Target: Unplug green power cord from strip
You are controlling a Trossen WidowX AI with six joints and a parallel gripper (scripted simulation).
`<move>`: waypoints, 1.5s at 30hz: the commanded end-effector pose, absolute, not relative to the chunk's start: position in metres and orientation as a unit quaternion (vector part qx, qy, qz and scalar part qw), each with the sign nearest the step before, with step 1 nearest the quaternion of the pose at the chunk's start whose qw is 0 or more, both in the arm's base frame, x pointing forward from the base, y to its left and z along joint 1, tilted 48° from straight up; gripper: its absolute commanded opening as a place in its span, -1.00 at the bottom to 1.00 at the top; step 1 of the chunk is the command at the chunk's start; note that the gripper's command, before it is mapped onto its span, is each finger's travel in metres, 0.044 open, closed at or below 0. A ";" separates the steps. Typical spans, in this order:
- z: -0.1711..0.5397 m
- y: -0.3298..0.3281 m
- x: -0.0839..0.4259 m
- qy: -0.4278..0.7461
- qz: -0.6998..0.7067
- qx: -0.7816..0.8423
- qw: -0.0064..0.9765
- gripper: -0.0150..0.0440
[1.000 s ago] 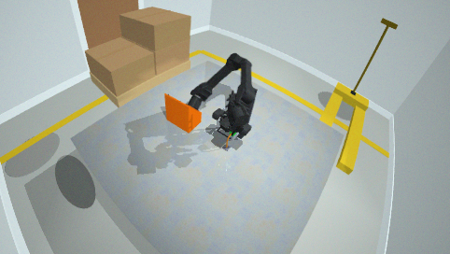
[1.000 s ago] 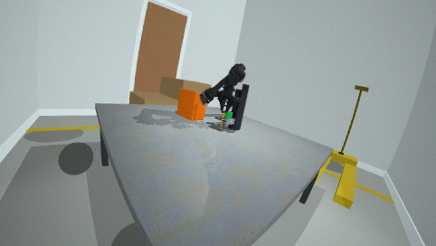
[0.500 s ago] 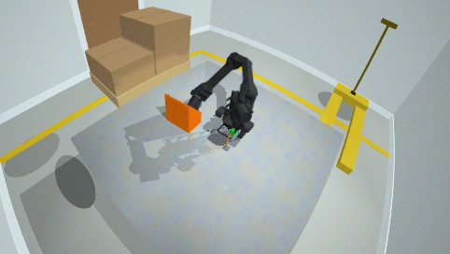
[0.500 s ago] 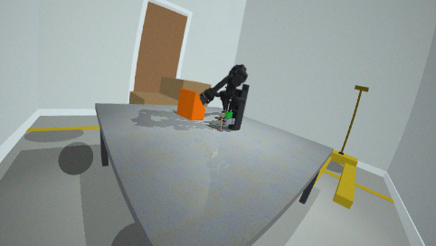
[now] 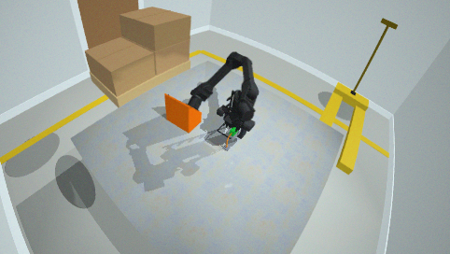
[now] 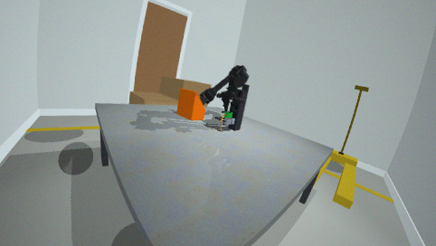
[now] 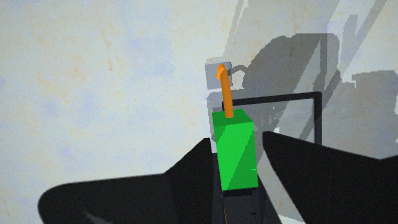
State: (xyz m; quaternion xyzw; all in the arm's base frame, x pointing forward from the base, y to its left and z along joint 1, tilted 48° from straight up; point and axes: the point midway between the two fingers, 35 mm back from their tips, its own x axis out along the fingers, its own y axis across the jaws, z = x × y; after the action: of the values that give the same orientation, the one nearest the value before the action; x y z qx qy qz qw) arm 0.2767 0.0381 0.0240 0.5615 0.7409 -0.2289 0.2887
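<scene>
The green plug (image 5: 233, 132) (image 6: 229, 115) (image 7: 237, 157) lies between my fingers in the wrist view. My gripper (image 7: 236, 141) is partly open around it, with a narrow gap on each side; neither finger appears to press on the plug. The orange cord (image 5: 228, 140) (image 6: 222, 124) (image 7: 227, 95) leaves the plug's far end and runs to a small grey block on the table. A dark surface shows below the plug's near end in the wrist view. I cannot tell which part of it is the power strip, nor whether the plug touches it.
A thin black frame (image 7: 318, 112) stands just ahead and right of the plug. An orange block (image 5: 179, 114) (image 6: 189, 105) stands on the table (image 5: 224, 205) (image 6: 199, 194) at the arm's base. Cardboard boxes (image 5: 126, 63) and a yellow pallet jack (image 5: 353, 140) (image 6: 345, 183) stand off the table.
</scene>
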 end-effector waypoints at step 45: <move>-0.008 0.014 0.285 0.740 -0.230 0.562 0.289 -0.49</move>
State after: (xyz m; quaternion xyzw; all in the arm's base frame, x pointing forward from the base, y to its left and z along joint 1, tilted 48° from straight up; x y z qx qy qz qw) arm 0.2797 0.0296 0.0015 0.5638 0.7479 -0.2204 0.2724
